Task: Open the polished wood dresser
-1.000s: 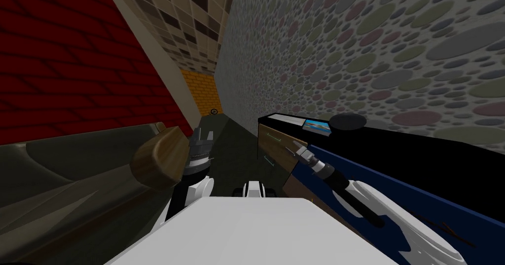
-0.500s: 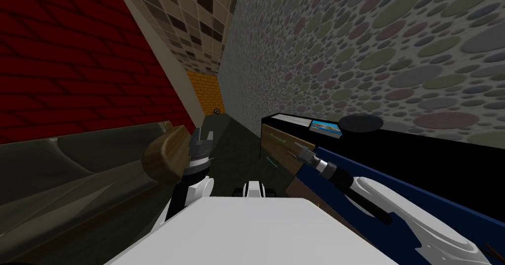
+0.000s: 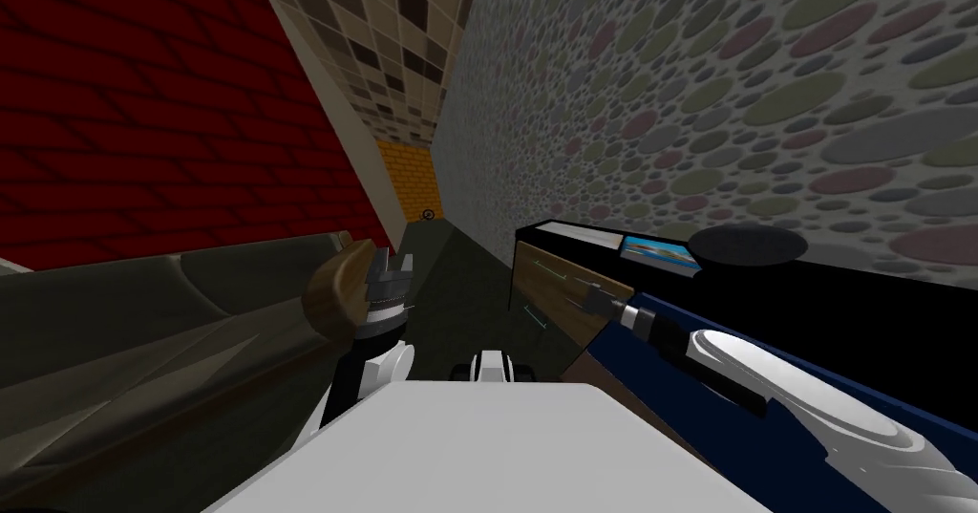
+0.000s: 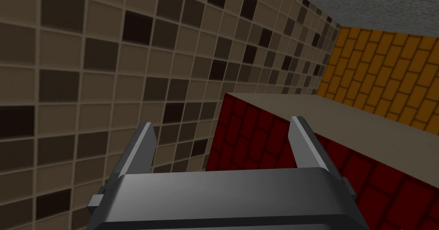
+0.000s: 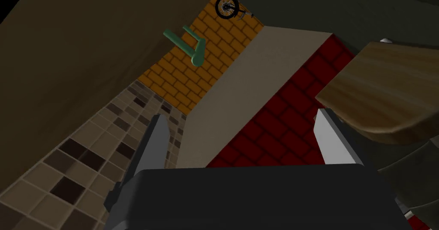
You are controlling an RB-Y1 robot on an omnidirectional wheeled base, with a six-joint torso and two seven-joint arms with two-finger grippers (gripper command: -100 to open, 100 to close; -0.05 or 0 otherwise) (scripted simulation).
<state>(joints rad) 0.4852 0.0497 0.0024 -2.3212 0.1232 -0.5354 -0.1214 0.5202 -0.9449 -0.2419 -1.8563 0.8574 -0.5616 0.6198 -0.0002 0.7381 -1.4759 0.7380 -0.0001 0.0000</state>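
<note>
I hold my right gripper (image 3: 577, 296) open and empty close to the front of the wood dresser (image 3: 544, 292) on my right, aimed at what looks like its green handle (image 5: 189, 46) ahead, while the left gripper (image 3: 389, 267), open and empty too, hangs raised out of the way.

Looks like we're in somebody's house: a narrow room with a dark sofa (image 3: 143, 331) along one side, a wood dresser (image 3: 554, 292) opposite, spotty wallpaper (image 3: 726, 106) and red brick (image 3: 143, 106).
</note>
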